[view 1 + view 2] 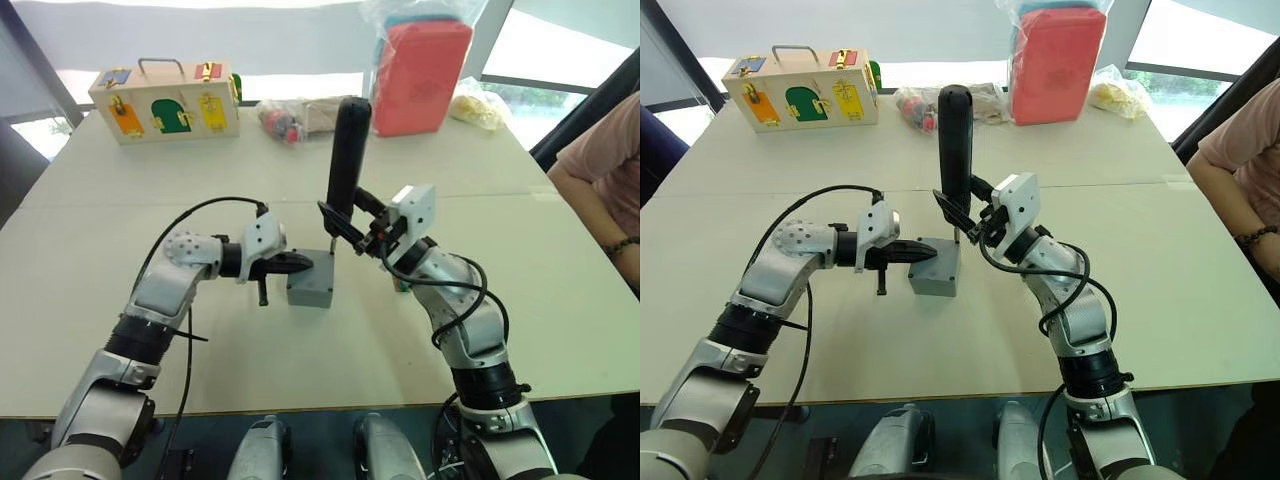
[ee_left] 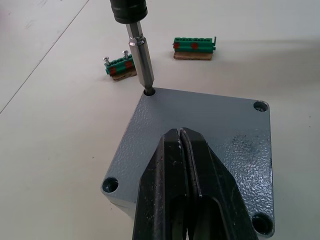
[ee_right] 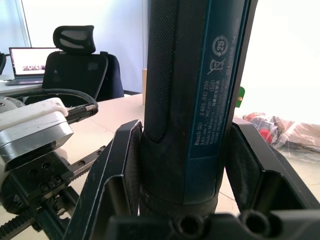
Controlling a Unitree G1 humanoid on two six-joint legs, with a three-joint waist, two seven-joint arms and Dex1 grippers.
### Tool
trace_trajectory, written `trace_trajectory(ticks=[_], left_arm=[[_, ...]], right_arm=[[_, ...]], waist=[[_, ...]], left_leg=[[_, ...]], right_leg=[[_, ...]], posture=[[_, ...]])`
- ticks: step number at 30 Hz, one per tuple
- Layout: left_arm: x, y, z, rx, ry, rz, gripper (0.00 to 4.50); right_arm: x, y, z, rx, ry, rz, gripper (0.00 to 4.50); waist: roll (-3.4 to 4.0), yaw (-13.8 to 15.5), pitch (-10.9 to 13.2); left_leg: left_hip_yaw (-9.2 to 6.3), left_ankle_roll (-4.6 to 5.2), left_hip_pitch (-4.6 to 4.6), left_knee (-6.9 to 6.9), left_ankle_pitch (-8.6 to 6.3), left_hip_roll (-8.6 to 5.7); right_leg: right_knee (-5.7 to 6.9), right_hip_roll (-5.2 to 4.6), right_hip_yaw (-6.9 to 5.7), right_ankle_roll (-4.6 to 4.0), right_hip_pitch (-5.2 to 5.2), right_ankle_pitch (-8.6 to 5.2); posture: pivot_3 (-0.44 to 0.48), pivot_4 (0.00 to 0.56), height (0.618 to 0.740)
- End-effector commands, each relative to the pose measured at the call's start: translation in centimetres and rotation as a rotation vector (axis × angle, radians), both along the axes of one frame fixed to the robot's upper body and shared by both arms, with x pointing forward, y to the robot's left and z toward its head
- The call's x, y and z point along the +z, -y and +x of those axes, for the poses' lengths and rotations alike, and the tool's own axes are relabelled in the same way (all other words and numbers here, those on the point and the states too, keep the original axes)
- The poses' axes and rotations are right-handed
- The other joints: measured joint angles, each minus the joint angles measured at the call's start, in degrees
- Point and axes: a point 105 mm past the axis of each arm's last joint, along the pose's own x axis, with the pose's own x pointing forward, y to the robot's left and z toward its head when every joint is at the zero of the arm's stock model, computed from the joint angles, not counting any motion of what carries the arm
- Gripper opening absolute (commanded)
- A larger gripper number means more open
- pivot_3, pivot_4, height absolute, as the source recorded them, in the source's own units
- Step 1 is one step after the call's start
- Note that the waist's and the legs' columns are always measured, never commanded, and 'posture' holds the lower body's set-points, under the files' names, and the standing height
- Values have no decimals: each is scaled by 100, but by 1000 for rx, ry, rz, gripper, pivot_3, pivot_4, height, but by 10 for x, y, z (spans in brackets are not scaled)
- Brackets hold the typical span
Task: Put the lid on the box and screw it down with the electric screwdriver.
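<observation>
Screwing is the step in hand: the lid [image 2: 200, 135] already sits flush on the box [image 1: 308, 291], which rests on the table [image 1: 90, 230] near the middle of the head-camera frame, between my two arms. My right gripper [image 1: 352, 224] pinches the electric screwdriver [image 1: 346, 160] around its lower body, and the right wrist view shows both fingers pressed against the dark barrel. I hold the tool upright, and its metal bit [image 2: 141, 65] stands in the corner hole of the lid that lies toward the upper left of the left wrist frame.

My left gripper [image 1: 302, 263] has its fingers pressed together, and they lie on top of the lid, reaching in from the left side of the head frame, to steady the box as I judge it.

Three other corner holes show open and dark in the left wrist view; I cannot tell whether screws sit in them. Two small green connector blocks [image 2: 120, 68] lie on the table just to the right of the box. A wooden latch box [image 1: 165, 102] stands at the upper left of the head frame and a red case [image 1: 420, 75] at the upper centre, both well apart from my work.

Next I judge the driver must stay square over this hole while it turns, with my left fingers keeping the box from twisting, then lift and shift to another corner
</observation>
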Motion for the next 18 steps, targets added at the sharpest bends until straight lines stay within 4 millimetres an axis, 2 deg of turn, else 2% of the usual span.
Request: trace_trajectory(ticks=[1, 10, 13, 18], left_arm=[[-12, 2, -3, -7, -33, 28, 0], [-17, 3, -5, -12, -46, 39, 0], [-20, 3, -5, -11, -46, 48, 0], [-21, 3, -7, -17, -53, 54, 0]], right_arm=[[-20, -7, -3, 26, -79, -54, 1876], [-42, -8, -1, 3, -181, -109, 1876], [-54, -10, -1, -13, -215, -181, 1876], [-63, -11, -2, -25, -291, -167, 1876]], waist=[[0, 0, -6], [-1, -4, -74], [-2, -5, -111], [-2, -4, -177]], left_leg=[[0, 0, 1, 0, 0, 0], [1, 9, 11, -2, -5, 1], [1, 11, 13, -4, -7, 1], [0, 21, 27, -6, -13, 3]], right_leg=[[0, 0, 0, 0, 1, 0], [-5, 1, 2, -2, 7, -7], [-9, 0, 2, -3, 9, -9], [-9, 3, 2, -9, 25, -18]], posture=[[0, 150, 730], [0, 150, 730], [0, 150, 730], [0, 150, 730]])
